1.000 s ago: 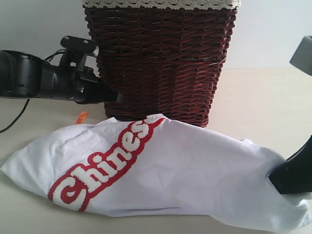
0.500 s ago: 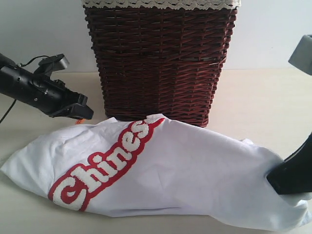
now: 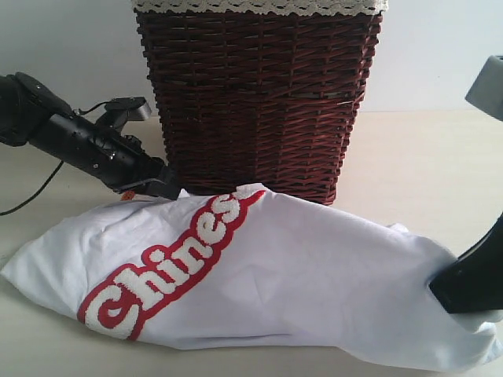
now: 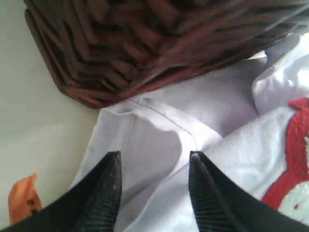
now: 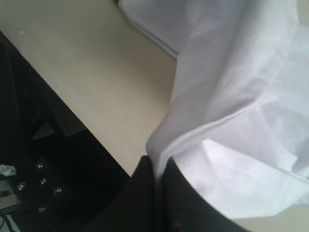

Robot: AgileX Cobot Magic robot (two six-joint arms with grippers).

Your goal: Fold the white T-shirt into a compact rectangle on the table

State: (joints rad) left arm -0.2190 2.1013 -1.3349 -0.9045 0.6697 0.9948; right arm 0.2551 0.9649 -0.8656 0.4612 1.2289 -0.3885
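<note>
Black left pincer (image 4: 154, 158) slants down, parted, above white T-shirt (image 3: 314, 263).

We see a dark red-brown wicker basket (image 3: 259, 102) standing upright at twelve o'clock in the exterior view. Its top rim is dressed in white lace trim (image 3: 259, 6), and a plain pale wall (image 3: 440, 55) rises behind it. From the left wrist view we make out the basket's woven lower corner (image 4: 72, 82) at close range, slightly blurred.
</note>
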